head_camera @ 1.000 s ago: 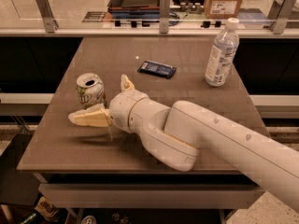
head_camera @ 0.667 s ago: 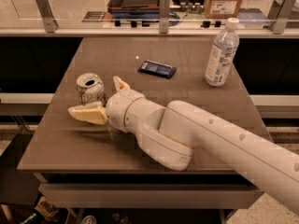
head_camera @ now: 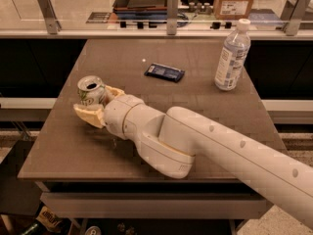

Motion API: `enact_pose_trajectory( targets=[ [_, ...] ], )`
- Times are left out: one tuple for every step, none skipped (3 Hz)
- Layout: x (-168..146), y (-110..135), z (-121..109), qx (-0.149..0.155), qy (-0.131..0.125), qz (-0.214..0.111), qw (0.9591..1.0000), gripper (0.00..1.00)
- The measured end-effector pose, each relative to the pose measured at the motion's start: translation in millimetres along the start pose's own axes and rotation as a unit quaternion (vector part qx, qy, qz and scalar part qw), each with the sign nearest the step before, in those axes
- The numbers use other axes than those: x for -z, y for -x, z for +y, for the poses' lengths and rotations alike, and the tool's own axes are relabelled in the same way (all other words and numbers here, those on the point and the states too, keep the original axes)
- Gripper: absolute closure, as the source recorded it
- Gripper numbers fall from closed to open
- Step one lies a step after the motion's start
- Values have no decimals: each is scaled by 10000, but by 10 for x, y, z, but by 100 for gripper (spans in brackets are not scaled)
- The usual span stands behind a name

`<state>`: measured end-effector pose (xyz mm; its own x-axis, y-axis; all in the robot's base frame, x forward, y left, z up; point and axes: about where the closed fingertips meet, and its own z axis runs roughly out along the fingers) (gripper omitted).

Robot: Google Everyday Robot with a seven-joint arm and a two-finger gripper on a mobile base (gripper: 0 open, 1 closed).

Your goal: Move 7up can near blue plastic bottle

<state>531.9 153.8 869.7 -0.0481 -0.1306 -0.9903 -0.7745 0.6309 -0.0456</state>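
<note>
Hand: the hand point(head_camera: 95, 101) is low over the table point(head_camera: 63, 151) by the left edge, open, with the jaws set either side of the 7up can point(head_camera: 91, 89). I do not see them pressed in yet.
Can: upright near the left edge, about halfway along it, between the jaws.
Bottle: the blue plastic bottle point(head_camera: 231, 58) stands upright by the far right corner, well apart from the can.
Step in hand: closing on the can, by my reading.
How to do it well: centre the can in the jaws and squeeze lightly, since a thin can will likely dent or tip.
Route: lift it a little, then cross towards the far right corner, passing on the near side of the dark packet point(head_camera: 165, 72).
Set-down: place it just beside the bottle without touching; a nudge could topple the bottle.
</note>
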Motion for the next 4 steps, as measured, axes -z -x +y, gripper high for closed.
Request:
enact_pose_trajectory(
  targets=[
    [-12, -25, 43, 75, 228, -109, 9997, 87],
    [70, -83, 106, 67, 515, -174, 9985, 100],
    [192, -32, 195, 143, 782, -118, 9968, 100],
    [371, 218, 294, 447, 1178, -102, 9920, 100]
  ],
)
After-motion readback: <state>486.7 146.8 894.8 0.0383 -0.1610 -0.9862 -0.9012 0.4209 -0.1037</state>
